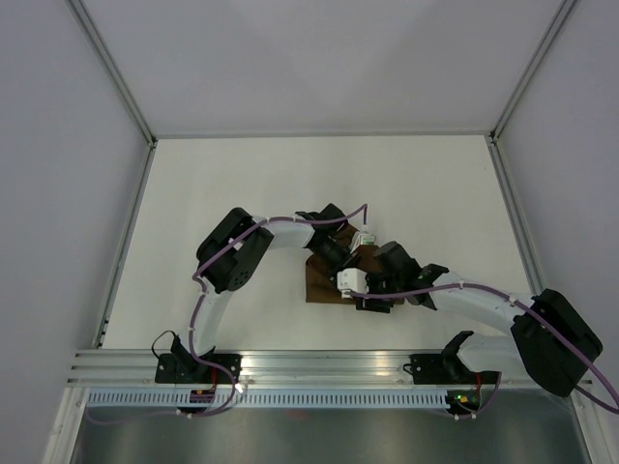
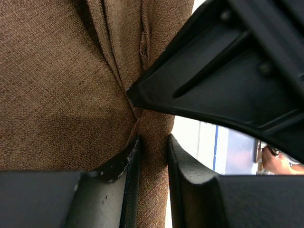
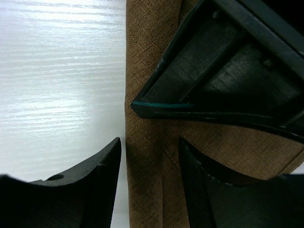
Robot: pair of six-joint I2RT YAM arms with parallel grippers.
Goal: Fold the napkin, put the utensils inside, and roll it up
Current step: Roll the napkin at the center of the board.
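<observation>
The dark-brown napkin (image 1: 317, 287) lies bunched in the middle of the white table, mostly hidden under both grippers. My left gripper (image 1: 338, 255) is shut on a raised fold of the napkin (image 2: 57, 85), with cloth pinched between its fingers (image 2: 152, 156). My right gripper (image 1: 373, 300) is open and straddles the napkin's folded edge (image 3: 142, 57); its midpoint (image 3: 149, 145) is over cloth, and its left finger (image 3: 95, 180) is over bare table. The two grippers are very close together. A thin teal strip (image 3: 161, 104) shows under the other gripper's finger; I cannot tell whether it is the knife.
The white table (image 1: 222, 193) is bounded by grey walls and metal frame posts (image 1: 116, 68). The arm bases sit on a rail (image 1: 319, 367) at the near edge. The left arm's elbow (image 1: 232, 253) stands left of the napkin.
</observation>
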